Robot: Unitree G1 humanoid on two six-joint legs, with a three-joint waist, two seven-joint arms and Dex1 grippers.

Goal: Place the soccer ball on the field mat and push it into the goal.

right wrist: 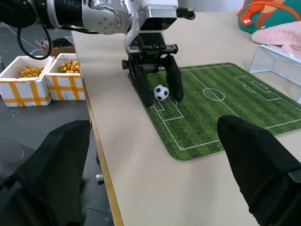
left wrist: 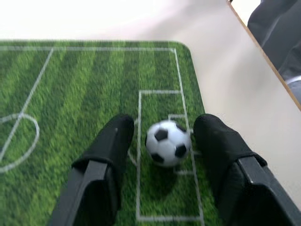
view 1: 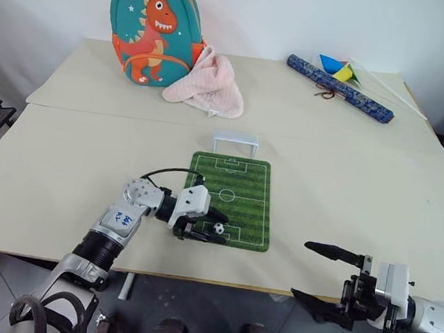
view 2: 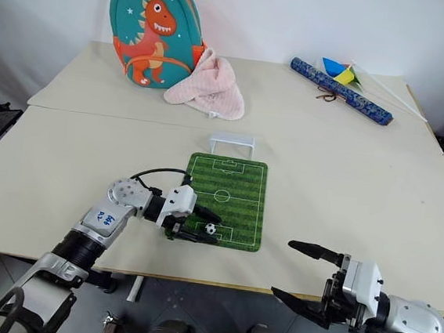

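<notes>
Nearest to me, my right gripper (view 1: 328, 277) hangs just off the near table edge, its two black fingers spread wide with nothing between them, well apart from the mat. Next out, my left gripper (view 1: 209, 223) reaches in from the left over the near end of the field mat (view 1: 247, 186), fingers parted on either side of the soccer ball (view 1: 219, 229); the left wrist view shows a thin gap on each side of the ball, so the jaws are open around it, not clamped. The ball sits on the mat inside the near penalty box, close to the mat's near edge. One ball, one mat, one goal. The mat's near edge lies a short way in from the table's (view 1: 62, 190) front edge; bare tabletop runs wide to the left and right of it. Ahead of the ball the green lies clear up the centre circle to the far penalty box. The goal (view 1: 236, 143), a low white frame, stands just beyond the mat's far edge, mouth toward the mat, roughly centred on it. A seam crosses the table just behind the goal. Farther back: one teal dinosaur backpack (view 1: 153, 26) standing at the far left, one pink cloth (view 1: 206, 85) bunched against its right side, and one dark blue patterned roll (view 1: 340, 88) lying at an angle on the far right, with coloured flags (view 1: 338, 68) beside it. In the right wrist view, two white boxes (right wrist: 44, 80) of yellow pieces sit on the floor beyond the table edge.
</notes>
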